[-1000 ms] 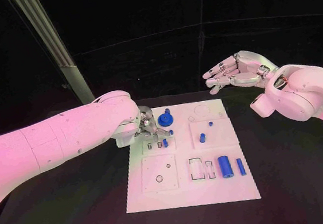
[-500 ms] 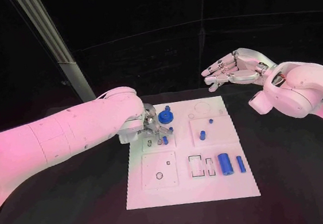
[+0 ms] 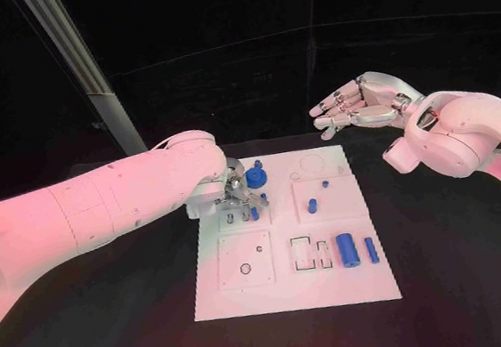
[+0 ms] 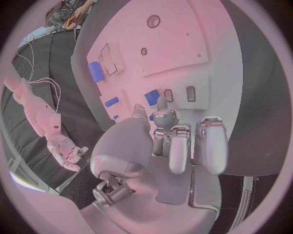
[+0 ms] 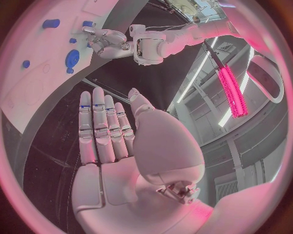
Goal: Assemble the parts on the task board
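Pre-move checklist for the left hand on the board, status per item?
1. Silver left hand over the far-left part of the white rectangular task board: ok.
2. Left fingers at the small blue part beside the two little slots: ok.
3. Part actually held: cannot tell, the fingers hide the contact.
4. Silver right hand raised off the board, fingers apart, holding nothing: ok.
5. Two blue cylinders lying near the board's near-right edge, away from both hands: ok.
6. Round blue disc just beyond the left hand, collision risk: cannot tell.
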`<state>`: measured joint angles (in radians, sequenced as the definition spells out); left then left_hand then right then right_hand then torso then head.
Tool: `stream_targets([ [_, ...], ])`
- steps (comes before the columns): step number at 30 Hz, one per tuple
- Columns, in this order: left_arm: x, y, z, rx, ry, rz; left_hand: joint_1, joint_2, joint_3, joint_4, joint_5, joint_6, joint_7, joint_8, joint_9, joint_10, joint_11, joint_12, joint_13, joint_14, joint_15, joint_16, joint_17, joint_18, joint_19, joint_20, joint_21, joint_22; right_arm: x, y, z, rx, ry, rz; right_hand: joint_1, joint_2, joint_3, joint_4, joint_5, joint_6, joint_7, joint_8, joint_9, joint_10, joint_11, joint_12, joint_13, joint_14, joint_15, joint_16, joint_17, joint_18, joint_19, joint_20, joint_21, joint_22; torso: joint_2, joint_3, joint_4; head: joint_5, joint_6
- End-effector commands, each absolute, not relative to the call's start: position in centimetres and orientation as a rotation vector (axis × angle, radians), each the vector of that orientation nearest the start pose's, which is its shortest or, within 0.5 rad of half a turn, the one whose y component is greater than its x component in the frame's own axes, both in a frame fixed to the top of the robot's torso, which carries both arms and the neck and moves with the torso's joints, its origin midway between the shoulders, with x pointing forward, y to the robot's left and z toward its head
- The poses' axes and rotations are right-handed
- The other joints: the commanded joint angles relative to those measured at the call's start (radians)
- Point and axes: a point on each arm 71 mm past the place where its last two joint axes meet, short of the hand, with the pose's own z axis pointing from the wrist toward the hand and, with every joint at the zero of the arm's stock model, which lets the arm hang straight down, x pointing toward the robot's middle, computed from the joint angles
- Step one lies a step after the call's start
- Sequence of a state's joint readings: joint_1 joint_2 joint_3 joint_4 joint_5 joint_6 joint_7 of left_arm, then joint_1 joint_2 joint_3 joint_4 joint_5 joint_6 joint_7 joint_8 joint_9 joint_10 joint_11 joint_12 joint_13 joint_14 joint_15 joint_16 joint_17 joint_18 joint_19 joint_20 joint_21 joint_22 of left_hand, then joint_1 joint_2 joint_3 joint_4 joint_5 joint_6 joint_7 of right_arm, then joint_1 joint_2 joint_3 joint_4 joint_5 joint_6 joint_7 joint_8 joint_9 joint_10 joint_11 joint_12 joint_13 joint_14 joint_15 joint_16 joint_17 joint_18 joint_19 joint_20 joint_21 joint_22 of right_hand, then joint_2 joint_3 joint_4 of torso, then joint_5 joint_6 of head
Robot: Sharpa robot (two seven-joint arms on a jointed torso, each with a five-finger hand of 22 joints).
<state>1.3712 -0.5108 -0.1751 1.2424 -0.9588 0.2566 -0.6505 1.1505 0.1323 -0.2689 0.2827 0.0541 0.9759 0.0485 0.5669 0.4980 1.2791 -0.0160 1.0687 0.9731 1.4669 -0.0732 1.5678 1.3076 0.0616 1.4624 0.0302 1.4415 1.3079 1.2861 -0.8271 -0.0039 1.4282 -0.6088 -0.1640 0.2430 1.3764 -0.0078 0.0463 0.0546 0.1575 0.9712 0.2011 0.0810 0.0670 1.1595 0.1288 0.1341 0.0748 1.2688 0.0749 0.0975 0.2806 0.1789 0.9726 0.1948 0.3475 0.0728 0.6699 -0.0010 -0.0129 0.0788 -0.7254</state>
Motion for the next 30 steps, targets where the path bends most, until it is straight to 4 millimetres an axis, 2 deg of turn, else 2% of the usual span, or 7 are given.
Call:
stream_targets([
  [1, 52.68, 13.56, -20.63, -0.057, 2.450, -0.221, 0.012, 0.001, 0.002, -0.006, -0.002, -0.008, -0.001, 0.008, 0.003, 0.002, -0.006, 0.007, 0.002, 0.104, -0.009, 0.003, 0.263, -0.017, 0.027, -0.003, 0.006, 0.032, 51.65, -21.05, -13.04, 0.412, 1.631, 1.319, 0.006, 0.002, 0.002, -0.010, 0.008, -0.002, 0.004, -0.003, 0.000, 0.001, 0.006, -0.007, -0.002, 0.002, 0.006, -0.008, -0.002, 0.005, 0.004, 0.006, -0.006, -0.002, 0.000, 0.0001, 0.0001, 0.001, -0.001],
  [10, 52.61, 13.33, -20.72, -0.044, 2.458, -0.218, 0.024, 0.001, 0.007, -0.011, -0.002, -0.013, -0.001, 0.014, 0.012, 0.002, -0.007, 0.008, 0.003, 0.104, -0.009, 0.003, 0.263, -0.017, 0.026, -0.003, 0.006, 0.033, 51.71, -20.99, -13.07, 0.411, 1.633, 1.313, 0.012, 0.004, 0.006, -0.017, 0.014, -0.002, 0.004, -0.002, 0.000, 0.001, 0.006, -0.008, -0.005, 0.004, 0.006, -0.012, -0.004, 0.006, 0.006, 0.005, -0.010, -0.003, 0.000, -0.0004, 0.0019, 0.000, -0.005],
  [21, 52.56, 13.19, -20.76, -0.035, 2.464, -0.218, 0.045, 0.002, 0.019, -0.022, -0.002, -0.021, -0.002, 0.023, 0.026, 0.002, -0.007, 0.010, 0.005, 0.104, -0.010, 0.003, 0.263, -0.017, 0.026, -0.004, 0.007, 0.035, 51.85, -21.08, -13.04, 0.410, 1.619, 1.298, 0.024, 0.011, 0.023, -0.031, 0.037, -0.003, 0.004, 0.000, 0.000, 0.002, 0.005, -0.013, -0.009, 0.007, 0.004, -0.021, -0.010, 0.006, 0.011, 0.004, -0.018, -0.004, 0.000, -0.0002, 0.0012, 0.003, -0.008],
  [25, 52.56, 13.14, -20.77, -0.032, 2.466, -0.218, 0.085, 0.002, 0.046, -0.048, -0.001, -0.029, -0.003, 0.029, 0.038, 0.000, -0.008, 0.009, 0.004, 0.104, -0.011, 0.003, 0.263, -0.017, 0.026, -0.004, 0.007, 0.037, 51.87, -21.10, -13.03, 0.410, 1.616, 1.296, 0.025, 0.012, 0.025, -0.032, 0.039, -0.003, 0.004, 0.000, 0.000, 0.002, 0.004, -0.013, -0.009, 0.007, 0.004, -0.022, -0.010, 0.006, 0.011, 0.004, -0.019, -0.004, 0.000, 0.0000, 0.0006, 0.003, -0.009],
  [30, 52.57, 13.01, -20.75, -0.032, 2.463, -0.223, 0.175, 0.018, 0.117, -0.110, 0.000, -0.042, -0.010, 0.031, 0.049, -0.003, -0.014, 0.006, 0.002, 0.104, -0.016, 0.003, 0.263, -0.017, 0.026, -0.008, 0.008, 0.039, 51.90, -21.06, -13.05, 0.410, 1.617, 1.296, 0.025, 0.012, 0.026, -0.033, 0.040, -0.003, 0.004, 0.000, 0.000, 0.002, 0.004, -0.013, -0.009, 0.008, 0.004, -0.023, -0.010, 0.006, 0.012, 0.004, -0.020, -0.004, 0.000, 0.0002, 0.0011, 0.003, -0.009],
])
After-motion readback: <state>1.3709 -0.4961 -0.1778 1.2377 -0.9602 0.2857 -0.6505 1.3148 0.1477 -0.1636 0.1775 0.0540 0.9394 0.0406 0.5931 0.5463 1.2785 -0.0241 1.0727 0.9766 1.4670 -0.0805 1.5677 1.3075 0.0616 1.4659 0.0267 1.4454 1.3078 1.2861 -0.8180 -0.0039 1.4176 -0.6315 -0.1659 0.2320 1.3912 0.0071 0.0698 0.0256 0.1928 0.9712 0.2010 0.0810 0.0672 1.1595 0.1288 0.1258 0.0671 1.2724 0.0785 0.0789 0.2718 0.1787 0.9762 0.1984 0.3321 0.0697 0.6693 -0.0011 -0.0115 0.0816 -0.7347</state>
